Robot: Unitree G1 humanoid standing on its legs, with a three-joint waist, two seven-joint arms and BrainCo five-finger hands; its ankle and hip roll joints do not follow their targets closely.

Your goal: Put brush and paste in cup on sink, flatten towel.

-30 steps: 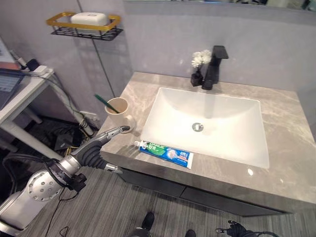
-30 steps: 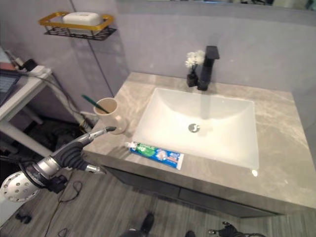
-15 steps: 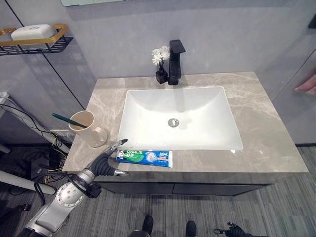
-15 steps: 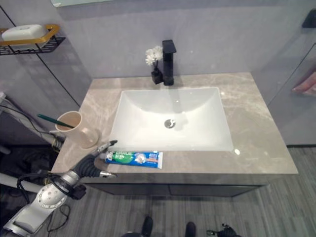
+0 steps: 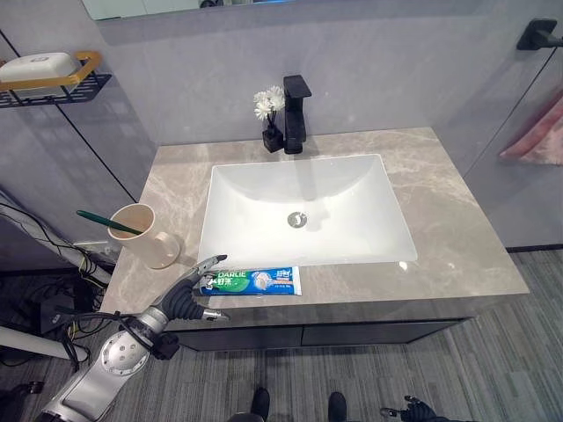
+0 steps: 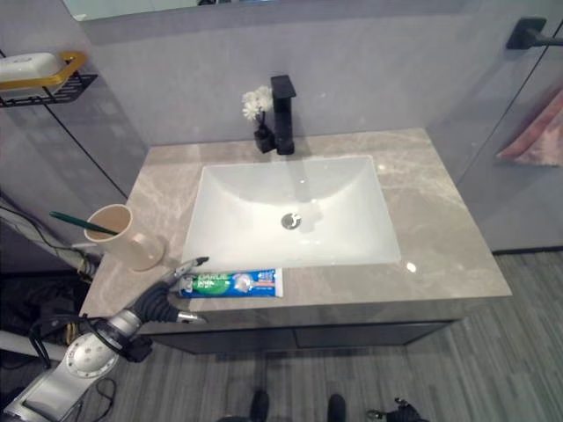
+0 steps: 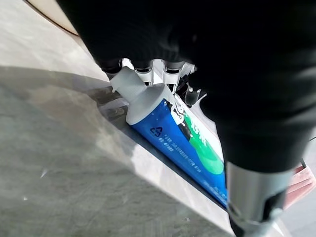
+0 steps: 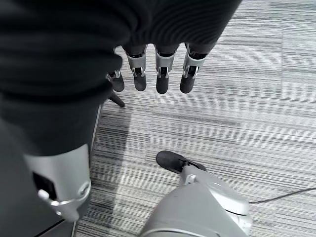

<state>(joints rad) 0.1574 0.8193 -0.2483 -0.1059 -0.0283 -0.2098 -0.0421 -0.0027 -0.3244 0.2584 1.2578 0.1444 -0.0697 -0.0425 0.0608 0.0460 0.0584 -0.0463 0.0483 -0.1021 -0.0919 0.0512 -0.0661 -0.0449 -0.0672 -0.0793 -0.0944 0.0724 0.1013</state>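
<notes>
1. Toothpaste, a blue-green tube with a white cap point(image 5: 251, 281), is lying at lower centre on the grey marble counter point(image 5: 466, 237), not yet cupped; the left hand point(image 5: 189, 294) is reaching its relaxed, straight fingers to the cap end.
2. Green toothbrush point(image 5: 98, 219) is already standing in the beige cup point(image 5: 141, 236), left of centre.
3. Pink towel point(image 5: 537, 132), upper right, is hanging untouched.
4. Right hand point(image 8: 148, 69) is dangling loosely uncurled over the floor.

The toothpaste tube point(image 5: 251, 280) bears white lettering and a recycling mark near its cap.
</notes>
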